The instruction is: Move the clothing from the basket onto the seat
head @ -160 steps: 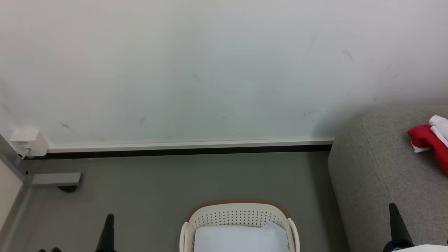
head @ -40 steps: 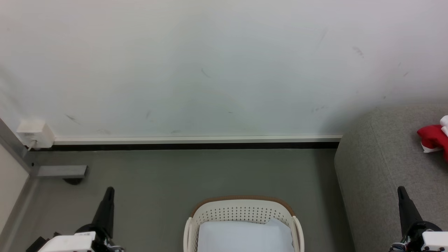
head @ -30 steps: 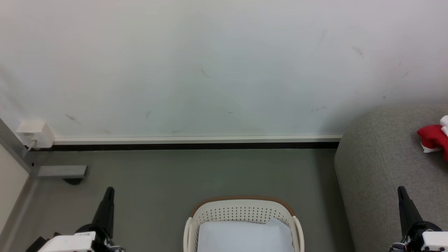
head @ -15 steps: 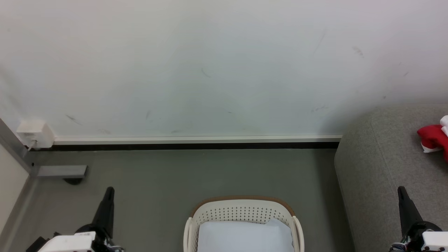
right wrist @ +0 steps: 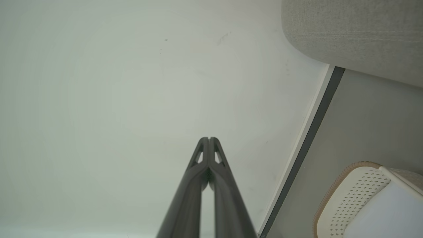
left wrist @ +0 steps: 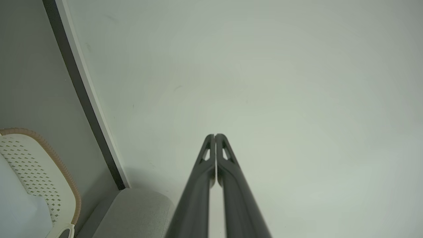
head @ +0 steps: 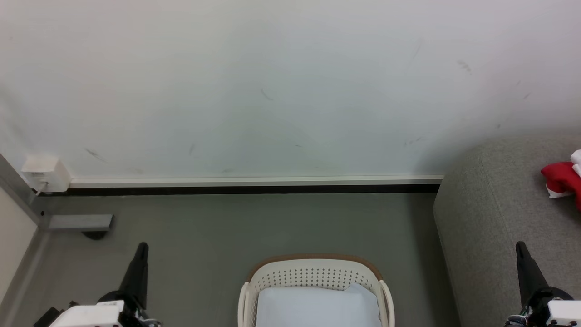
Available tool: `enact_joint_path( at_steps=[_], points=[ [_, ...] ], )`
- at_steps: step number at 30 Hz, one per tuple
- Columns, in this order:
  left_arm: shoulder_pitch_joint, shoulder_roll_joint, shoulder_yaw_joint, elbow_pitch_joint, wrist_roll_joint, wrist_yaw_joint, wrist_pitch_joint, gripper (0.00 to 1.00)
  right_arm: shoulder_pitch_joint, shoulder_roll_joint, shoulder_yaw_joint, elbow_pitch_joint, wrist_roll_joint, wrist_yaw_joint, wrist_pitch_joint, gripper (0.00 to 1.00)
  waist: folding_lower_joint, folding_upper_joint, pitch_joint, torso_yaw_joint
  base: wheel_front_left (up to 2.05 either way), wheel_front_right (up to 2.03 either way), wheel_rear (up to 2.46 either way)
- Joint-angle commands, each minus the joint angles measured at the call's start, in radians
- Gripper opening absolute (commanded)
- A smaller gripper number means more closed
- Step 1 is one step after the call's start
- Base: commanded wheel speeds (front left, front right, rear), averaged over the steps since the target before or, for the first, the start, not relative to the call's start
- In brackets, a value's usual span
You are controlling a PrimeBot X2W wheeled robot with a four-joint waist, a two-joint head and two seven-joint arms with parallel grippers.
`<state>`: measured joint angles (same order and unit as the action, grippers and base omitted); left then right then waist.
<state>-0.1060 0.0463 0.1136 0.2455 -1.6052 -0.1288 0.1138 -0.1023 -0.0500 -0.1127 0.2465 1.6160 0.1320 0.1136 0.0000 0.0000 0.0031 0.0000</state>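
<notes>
Red clothing (head: pixel 563 180) with white trim lies on the grey seat (head: pixel 490 213) at the right edge of the head view. On the floor at bottom centre stands the cream perforated basket (head: pixel 313 274), brown-rimmed, with a pale blue-white cloth (head: pixel 317 306) inside. My left gripper (head: pixel 142 247) points up at the lower left, shut and holding nothing; its fingers meet in the left wrist view (left wrist: pixel 214 135). At the lower right my right gripper (head: pixel 520 246) is shut and holding nothing over the seat's front, its fingers together in the right wrist view (right wrist: pixel 209 138).
A white wall with a pale skirting board (head: pixel 254 182) runs behind the grey floor. A small white box (head: pixel 44 173) with a cable sits at the wall's left end, beside a grey metal bracket (head: pixel 79 222). The basket (left wrist: pixel 43 165) and seat corner (left wrist: pixel 132 211) show in the left wrist view.
Over the last second nothing has moved. Since the oldest frame the camera has shifted, both grippers have come further into view, and the red clothing sits nearer the picture's right edge.
</notes>
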Motion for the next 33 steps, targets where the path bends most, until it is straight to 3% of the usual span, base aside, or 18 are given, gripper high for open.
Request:
enact_joint_path(
  at_steps=[1,33],
  points=[
    [-0.008,0.007,0.002,0.000,-0.014,-0.005,0.004,0.00,-0.013,-0.002,-0.004,-0.004,-0.006,-0.002,0.004,0.00,0.0000,0.0000,0.000,0.000,0.00,0.00,0.00],
    [-0.008,0.007,0.001,0.000,-0.014,-0.005,0.004,0.00,-0.013,-0.002,-0.005,-0.004,-0.006,-0.002,0.004,0.00,0.0000,0.0000,0.000,0.000,0.00,0.00,0.00]
  ],
)
